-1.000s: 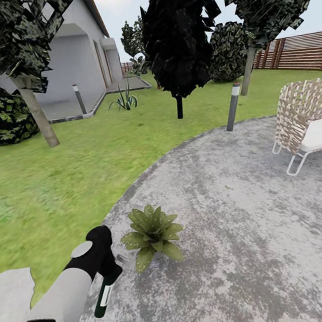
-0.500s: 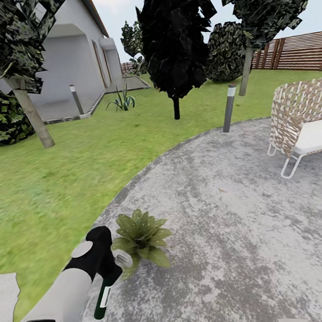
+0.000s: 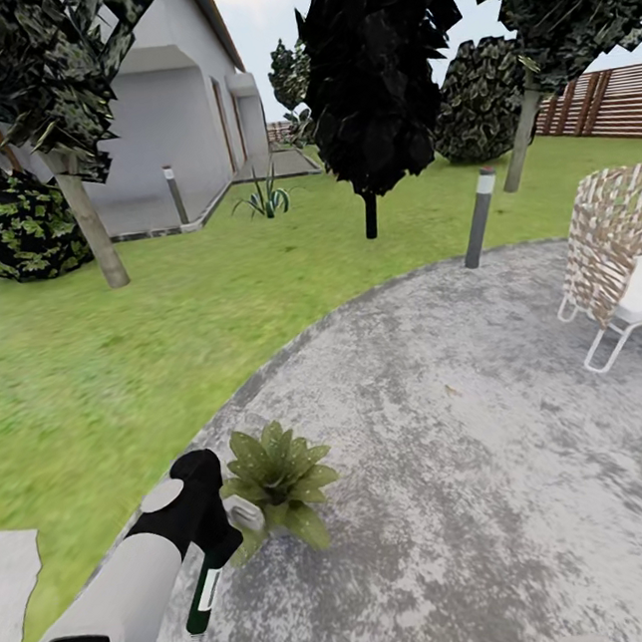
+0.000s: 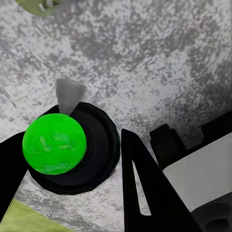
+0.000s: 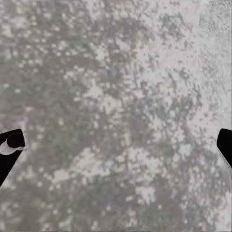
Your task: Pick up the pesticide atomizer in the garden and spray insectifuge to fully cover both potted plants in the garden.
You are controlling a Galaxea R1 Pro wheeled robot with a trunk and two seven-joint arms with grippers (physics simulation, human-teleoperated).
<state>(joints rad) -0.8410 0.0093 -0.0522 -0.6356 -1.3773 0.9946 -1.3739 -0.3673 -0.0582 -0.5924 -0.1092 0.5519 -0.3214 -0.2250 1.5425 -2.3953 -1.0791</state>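
Head view: I stand on the round grey patio (image 3: 457,445), whose curved edge meets the lawn (image 3: 116,366) to my left and far ahead. Open paving lies to the right, as far as the wicker chair (image 3: 624,254) near the right border; a bollard lamp (image 3: 479,218) marks the far rim. My left tool (image 3: 216,547) is clamped on the pesticide atomizer (image 3: 204,596), which hangs down at near left, its green end (image 4: 54,143) facing the left wrist camera between the dark fingers (image 4: 145,188). One potted plant (image 3: 275,479) sits just right of that tool, close to the patio edge. My right tool (image 5: 116,145) is spread wide over bare paving, holding nothing.
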